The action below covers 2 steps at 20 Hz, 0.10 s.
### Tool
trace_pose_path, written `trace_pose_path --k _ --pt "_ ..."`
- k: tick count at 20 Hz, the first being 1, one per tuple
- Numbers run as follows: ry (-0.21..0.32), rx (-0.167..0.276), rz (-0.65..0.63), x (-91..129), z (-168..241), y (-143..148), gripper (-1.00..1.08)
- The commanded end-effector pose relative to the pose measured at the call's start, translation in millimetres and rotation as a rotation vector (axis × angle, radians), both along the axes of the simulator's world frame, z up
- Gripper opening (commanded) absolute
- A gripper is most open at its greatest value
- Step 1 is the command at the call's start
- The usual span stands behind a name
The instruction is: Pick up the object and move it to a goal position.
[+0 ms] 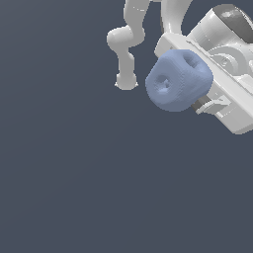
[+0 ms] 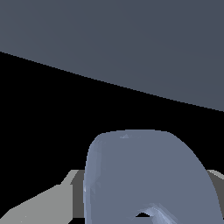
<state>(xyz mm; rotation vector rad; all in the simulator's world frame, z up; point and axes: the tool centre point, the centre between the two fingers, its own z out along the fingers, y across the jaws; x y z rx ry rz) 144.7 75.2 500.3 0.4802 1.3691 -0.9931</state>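
Note:
The object (image 1: 178,79) is a pale periwinkle rounded cube with round dimples in its faces, seen large in the upper right of the exterior view. It sits between the fingers of my white gripper (image 1: 197,95), which is shut on it; a dark pad and a white fingertip (image 1: 216,104) show just past the cube's lower right side. The white hand body extends behind it toward the exterior view's right. In the wrist view the object (image 2: 148,175) fills the lower middle, with a grey finger (image 2: 39,205) beside it. The cube hides most of the other finger.
My arm's white links (image 1: 127,44) curve down to a small end (image 1: 126,81) on the exterior view's upper middle. A plain grey-blue floor (image 1: 74,173) fills the remainder. In the wrist view the floor (image 2: 131,39) ends at a slanted edge with black beyond.

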Motion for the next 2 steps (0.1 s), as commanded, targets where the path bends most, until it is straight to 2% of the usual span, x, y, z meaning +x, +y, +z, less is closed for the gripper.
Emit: trace_pose_path --k 1,2 --pt "0.009 -0.010 0.011 0.3 0.4 3.1 -1.00" --pt "0.010 -0.010 0.011 0.3 0.4 3.3 -1.00"
